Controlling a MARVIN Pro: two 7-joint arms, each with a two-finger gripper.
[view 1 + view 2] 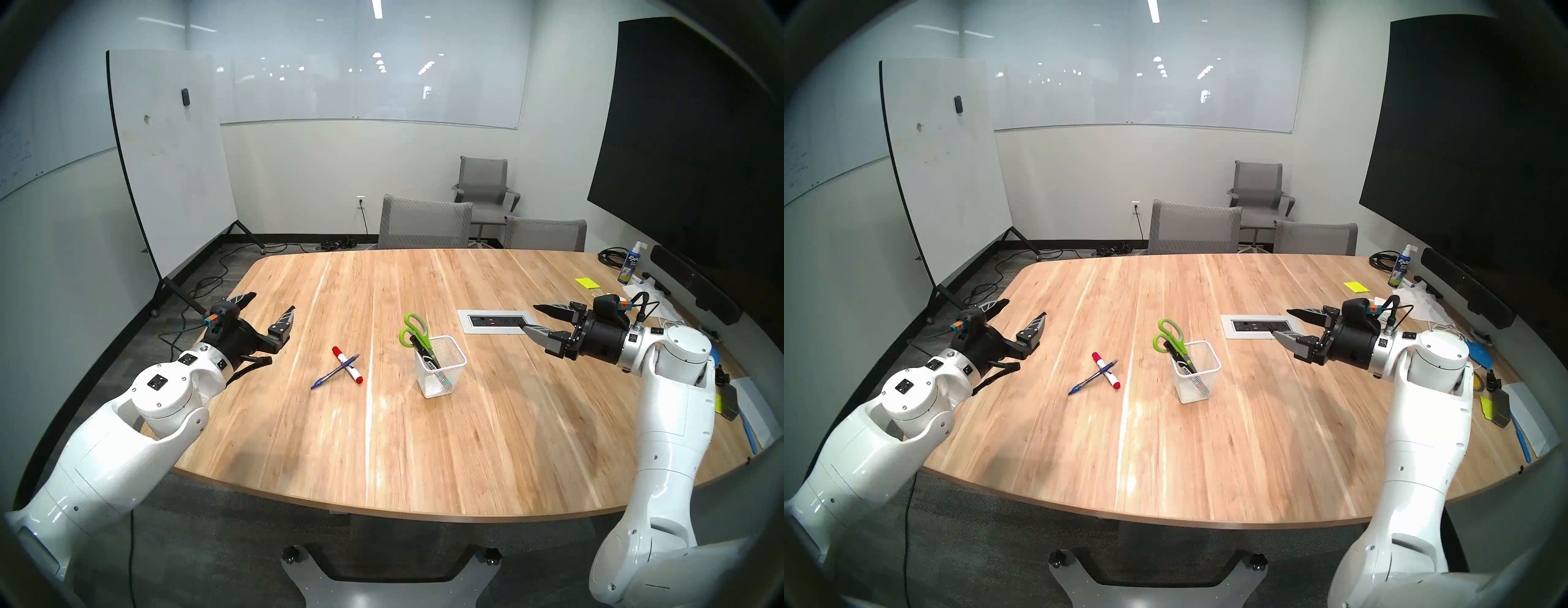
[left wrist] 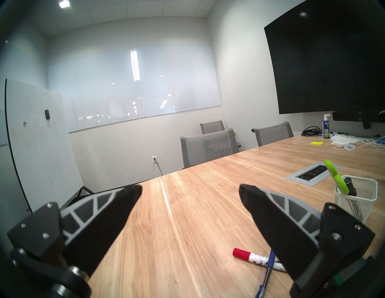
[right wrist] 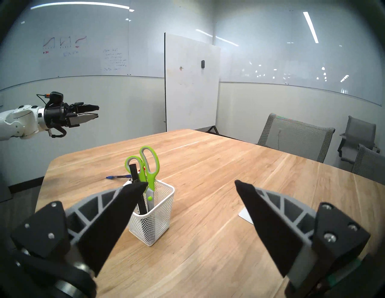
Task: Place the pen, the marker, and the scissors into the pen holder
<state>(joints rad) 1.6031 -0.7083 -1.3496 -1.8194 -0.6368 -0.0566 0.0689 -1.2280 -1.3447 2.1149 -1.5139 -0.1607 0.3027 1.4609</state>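
**Scissors and black marker in the holder; pen on the tabletop**

At nine o'clock in the head view we see the left gripper (image 1: pixel 271 303) above the tabletop (image 1: pixel 488 446) edge, jaws spread wide and holding nothing. Toward the centre, at about eight o'clock from the pen holder, the pen (image 1: pixel 335 371) lies crossed over the white marker with red ends (image 1: pixel 348 365), the two touching where they cross; both rest flat on the wood. The pen holder (image 1: pixel 441 373) stands upright near the middle of the tabletop. Inside it we find the scissors (image 1: pixel 413 333), blades down, green handles leaning out toward eleven o'clock, and beside them a black marker (image 1: pixel 426 354) tilted the same way. At three o'clock the right gripper (image 1: pixel 530 318) hangs well apart from the holder, jaws wide and empty, on the near side of the power outlet panel (image 1: pixel 494 321).
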